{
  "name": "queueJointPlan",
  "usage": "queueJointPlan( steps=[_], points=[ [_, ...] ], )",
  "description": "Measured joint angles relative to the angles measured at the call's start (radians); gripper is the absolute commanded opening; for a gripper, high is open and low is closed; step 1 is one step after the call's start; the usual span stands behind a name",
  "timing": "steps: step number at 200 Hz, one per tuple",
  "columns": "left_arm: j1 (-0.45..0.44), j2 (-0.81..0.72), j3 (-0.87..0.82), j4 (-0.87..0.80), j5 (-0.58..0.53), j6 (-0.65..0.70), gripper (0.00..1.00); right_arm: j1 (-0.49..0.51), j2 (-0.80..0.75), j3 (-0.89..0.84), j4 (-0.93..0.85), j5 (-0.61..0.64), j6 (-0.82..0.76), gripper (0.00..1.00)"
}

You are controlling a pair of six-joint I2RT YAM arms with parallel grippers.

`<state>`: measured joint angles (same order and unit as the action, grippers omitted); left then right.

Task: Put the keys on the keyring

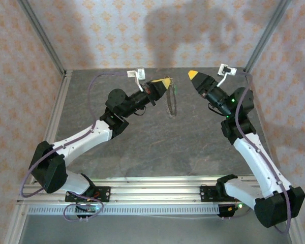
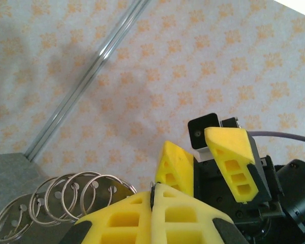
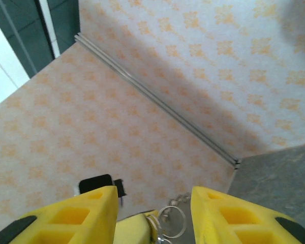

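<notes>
My left gripper [image 1: 165, 83] is shut on the top of the keyring [image 1: 171, 105], a thin grey loop that hangs down from the yellow tips over the table. In the left wrist view a thin dark metal edge [image 2: 153, 193] is pinched between the closed fingers, and silvery coiled loops [image 2: 56, 201] trail off to the lower left. My right gripper [image 1: 193, 75] is raised just right of the left one and points at it. It stands open [image 3: 153, 198] with nothing between its fingers; past the gap I see the left fingertip [image 3: 133, 230] and silvery loops [image 3: 171, 222]. The keys are hidden.
The grey table [image 1: 157, 147] is boxed in by patterned walls, with aluminium posts [image 1: 43, 38] at the back corners. An aluminium rail [image 1: 152, 195] along the near edge carries both arm bases. The right gripper's fingers [image 2: 179, 165] sit just right of the left gripper.
</notes>
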<state>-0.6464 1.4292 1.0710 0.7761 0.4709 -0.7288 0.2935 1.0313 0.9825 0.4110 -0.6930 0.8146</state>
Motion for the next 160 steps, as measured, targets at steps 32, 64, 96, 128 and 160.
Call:
queueJointPlan(
  steps=[32,64,96,128,160],
  points=[
    [0.000,0.009,-0.003,0.058,-0.025,-0.055,0.00,0.062,0.052,0.000,0.070,0.018,0.002,0.42],
    [0.000,0.014,-0.003,0.094,-0.042,-0.087,0.00,0.085,0.106,0.000,0.109,0.024,0.003,0.42],
    [0.000,0.018,-0.003,0.107,-0.046,-0.104,0.00,0.103,0.127,0.000,0.134,0.024,0.005,0.41],
    [0.000,0.018,-0.003,0.107,-0.047,-0.111,0.00,0.127,0.127,0.000,0.167,0.020,0.008,0.37],
    [0.000,0.018,-0.003,0.107,-0.057,-0.112,0.00,0.143,0.127,0.000,0.182,0.014,0.013,0.35]
  ],
)
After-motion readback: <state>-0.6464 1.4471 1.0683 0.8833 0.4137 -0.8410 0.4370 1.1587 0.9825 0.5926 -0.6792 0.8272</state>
